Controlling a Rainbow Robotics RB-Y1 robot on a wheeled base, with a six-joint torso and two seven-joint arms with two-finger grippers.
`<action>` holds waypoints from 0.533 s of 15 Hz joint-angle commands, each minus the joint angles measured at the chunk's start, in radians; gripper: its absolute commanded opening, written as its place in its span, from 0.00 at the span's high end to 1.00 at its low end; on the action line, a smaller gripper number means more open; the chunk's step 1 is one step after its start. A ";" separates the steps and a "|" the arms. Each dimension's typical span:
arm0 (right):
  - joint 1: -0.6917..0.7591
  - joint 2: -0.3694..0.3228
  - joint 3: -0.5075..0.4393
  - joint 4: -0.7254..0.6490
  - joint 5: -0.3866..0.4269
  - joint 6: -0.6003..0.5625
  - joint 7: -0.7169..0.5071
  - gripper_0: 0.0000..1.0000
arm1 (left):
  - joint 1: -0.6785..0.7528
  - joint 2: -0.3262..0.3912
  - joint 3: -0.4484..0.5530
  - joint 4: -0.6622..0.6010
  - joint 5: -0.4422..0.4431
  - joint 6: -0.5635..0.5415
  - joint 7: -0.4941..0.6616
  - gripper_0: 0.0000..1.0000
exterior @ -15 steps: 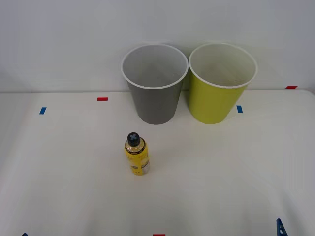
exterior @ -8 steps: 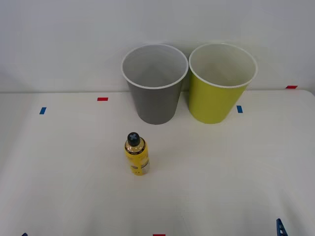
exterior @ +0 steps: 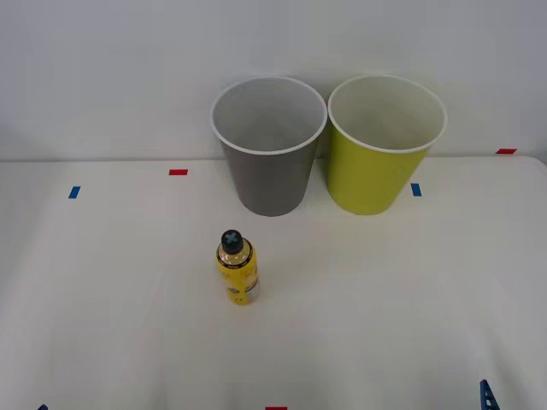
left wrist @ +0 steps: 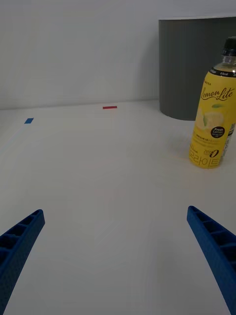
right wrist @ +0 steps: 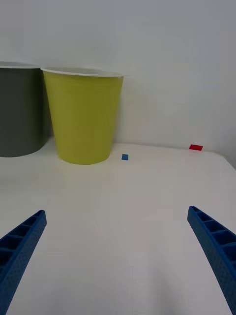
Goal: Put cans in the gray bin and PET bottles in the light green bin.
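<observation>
Left gripper (left wrist: 115, 261) and right gripper (right wrist: 115, 261) hover low over the white counter (exterior: 385, 299) near its front edge, fingers spread wide, holding nothing. The PET bottle (exterior: 236, 267) stands upright mid-counter. Gray bin (exterior: 269, 145) and light green bin (exterior: 385, 145) stand side by side at the back edge.

The bottle (exterior: 237, 272) wore a yellow label, black cap and golden shoulder. One bin (exterior: 269, 145) was gray, the other (exterior: 383, 145) yellow-green, both white-rimmed. Blue ribbed fingers (left wrist: 19, 243) showed over the white table (exterior: 385, 299).
</observation>
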 commanded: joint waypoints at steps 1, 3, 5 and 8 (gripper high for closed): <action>0.000 0.000 0.000 0.000 0.000 0.000 0.000 0.00 | 0.000 0.000 0.000 0.000 0.000 0.000 0.000 0.00; 0.000 0.000 0.000 0.000 0.000 0.000 0.000 0.00 | 0.000 0.000 0.000 0.000 0.000 0.000 0.000 0.00; 0.000 0.000 0.000 0.000 0.000 0.000 0.000 0.00 | 0.000 0.000 0.000 0.000 0.000 0.000 0.000 0.00; 0.000 0.000 0.000 0.000 0.000 0.000 0.000 0.00 | 0.000 0.000 0.000 0.000 0.000 0.000 0.000 0.00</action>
